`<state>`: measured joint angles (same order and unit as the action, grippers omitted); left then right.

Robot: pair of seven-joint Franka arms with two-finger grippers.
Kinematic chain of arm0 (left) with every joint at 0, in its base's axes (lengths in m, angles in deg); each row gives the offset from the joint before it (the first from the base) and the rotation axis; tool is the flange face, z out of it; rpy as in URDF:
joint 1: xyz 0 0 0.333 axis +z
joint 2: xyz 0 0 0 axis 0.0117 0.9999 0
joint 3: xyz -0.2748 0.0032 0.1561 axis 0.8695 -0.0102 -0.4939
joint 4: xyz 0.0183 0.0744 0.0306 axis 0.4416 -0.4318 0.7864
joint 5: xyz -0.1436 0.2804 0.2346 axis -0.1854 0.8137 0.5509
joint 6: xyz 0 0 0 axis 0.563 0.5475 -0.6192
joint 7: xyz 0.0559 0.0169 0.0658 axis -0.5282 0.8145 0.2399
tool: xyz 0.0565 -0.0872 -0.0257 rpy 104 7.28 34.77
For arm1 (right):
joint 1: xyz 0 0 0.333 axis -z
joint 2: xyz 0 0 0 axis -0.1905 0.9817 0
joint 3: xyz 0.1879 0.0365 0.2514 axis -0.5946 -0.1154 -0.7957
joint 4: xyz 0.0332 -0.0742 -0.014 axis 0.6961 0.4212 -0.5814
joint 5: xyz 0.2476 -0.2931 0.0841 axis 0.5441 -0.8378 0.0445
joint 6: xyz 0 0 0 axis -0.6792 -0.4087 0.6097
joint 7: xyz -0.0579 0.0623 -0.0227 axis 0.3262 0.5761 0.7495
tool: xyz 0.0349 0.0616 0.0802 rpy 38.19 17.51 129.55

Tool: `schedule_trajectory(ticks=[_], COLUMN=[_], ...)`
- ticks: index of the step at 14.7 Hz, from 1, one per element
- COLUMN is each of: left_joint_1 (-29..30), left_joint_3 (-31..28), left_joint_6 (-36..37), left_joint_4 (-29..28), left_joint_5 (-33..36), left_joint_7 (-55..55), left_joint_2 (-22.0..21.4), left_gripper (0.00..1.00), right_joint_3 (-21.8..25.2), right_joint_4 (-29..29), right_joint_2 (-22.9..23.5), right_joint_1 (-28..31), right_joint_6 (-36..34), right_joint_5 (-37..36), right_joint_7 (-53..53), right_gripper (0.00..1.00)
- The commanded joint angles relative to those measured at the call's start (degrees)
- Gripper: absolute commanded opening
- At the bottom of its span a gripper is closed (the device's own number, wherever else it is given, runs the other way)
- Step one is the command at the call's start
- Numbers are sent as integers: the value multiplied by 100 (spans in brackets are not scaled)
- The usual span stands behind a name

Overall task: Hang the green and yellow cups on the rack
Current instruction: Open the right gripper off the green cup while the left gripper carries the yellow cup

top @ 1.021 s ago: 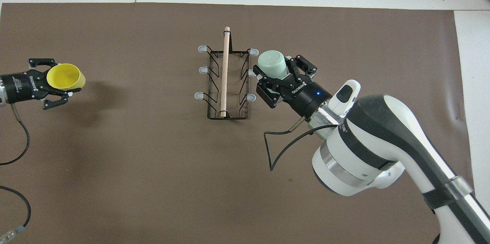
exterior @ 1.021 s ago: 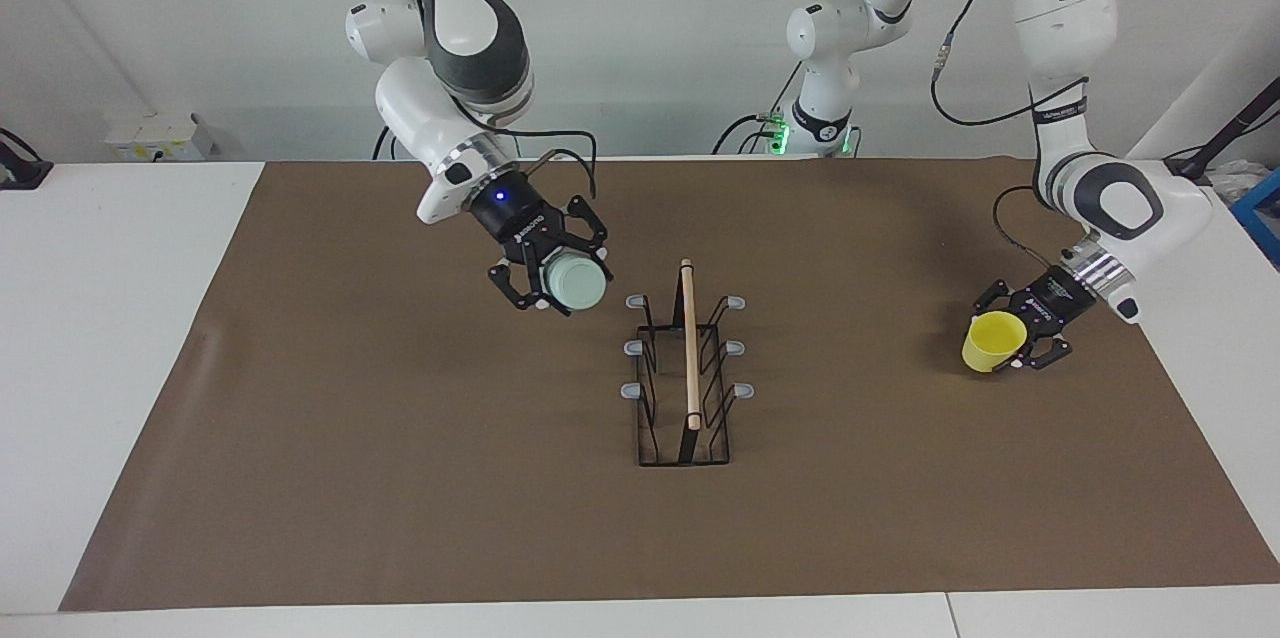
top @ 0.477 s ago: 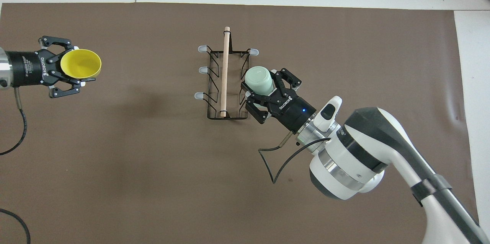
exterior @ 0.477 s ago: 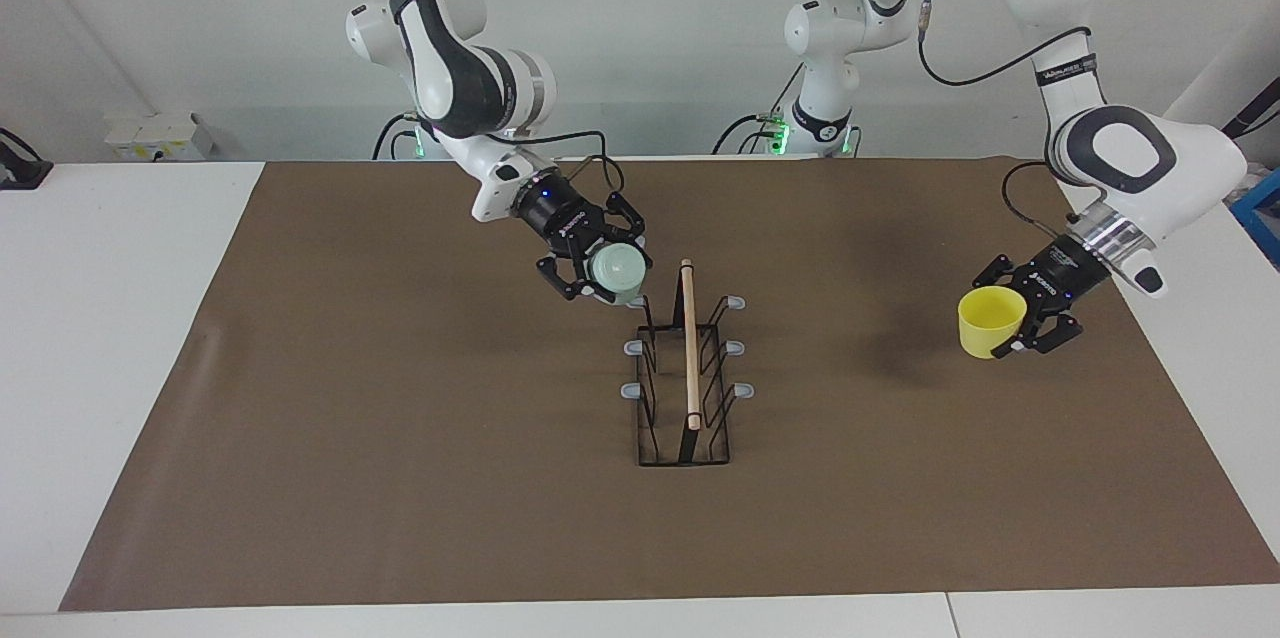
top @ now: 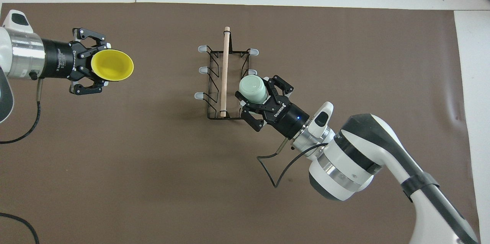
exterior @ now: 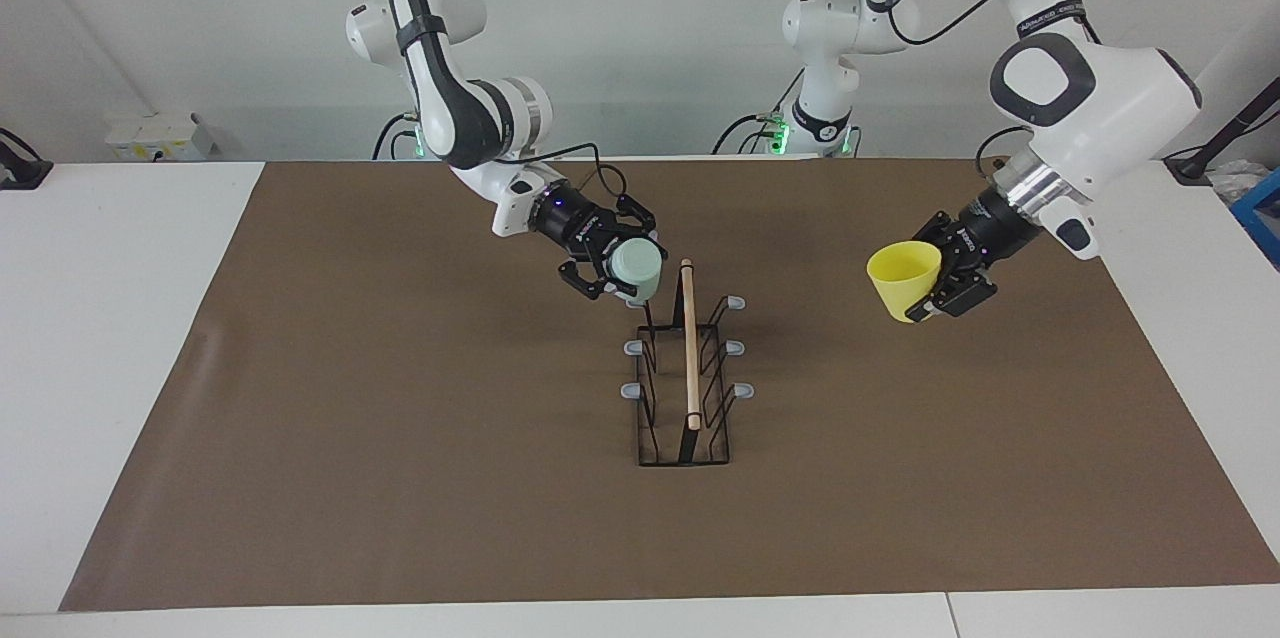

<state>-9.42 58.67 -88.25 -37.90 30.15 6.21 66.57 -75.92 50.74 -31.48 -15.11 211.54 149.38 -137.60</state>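
Note:
The rack [exterior: 689, 358] stands mid-table, a black wire frame with a wooden rod on top; it also shows in the overhead view [top: 224, 72]. My right gripper [exterior: 622, 274] [top: 255, 94] is shut on the pale green cup [exterior: 636, 268] [top: 252, 87]. It holds the cup tilted, base outward, against the rack's side toward the right arm's end. The cup hides the prong nearest the robots there. My left gripper [exterior: 932, 284] [top: 95, 67] is shut on the yellow cup [exterior: 903, 276] [top: 112, 65]. It holds that cup in the air over the mat toward the left arm's end.
A brown mat [exterior: 400, 438] covers most of the white table [exterior: 120, 318]. Five grey-tipped prongs of the rack stand bare, such as one [exterior: 742, 390] on the side toward the left arm's end. A black cable [top: 273, 160] loops from the right wrist.
My right gripper has carried the green cup lower and closer, up against the rack's prong nearest the robots. My left gripper has risen and carried the yellow cup toward the rack.

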Motion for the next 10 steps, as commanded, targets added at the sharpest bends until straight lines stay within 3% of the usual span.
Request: schedule_trajectory(ticks=[1,7,10], left_joint_1=[-545,-1441,-1820], left_joint_3=[-69,-69,-69], left_joint_6=[41,-477,-794], left_joint_4=[211,168,98], left_joint_5=[1045,2743,3246], left_joint_7=[131,236,438], left_joint_2=[51,87,87], left_gripper=[0,0,0], right_joint_3=[-5,-5,-5], right_joint_4=[24,-12,-12], right_joint_2=[87,448,466], right_joint_1=[61,87,96], right_joint_6=[-248,-766,-714], right_joint_5=[618,838,821], right_joint_7=[-716,-1227,-1228], right_gripper=[0,0,0])
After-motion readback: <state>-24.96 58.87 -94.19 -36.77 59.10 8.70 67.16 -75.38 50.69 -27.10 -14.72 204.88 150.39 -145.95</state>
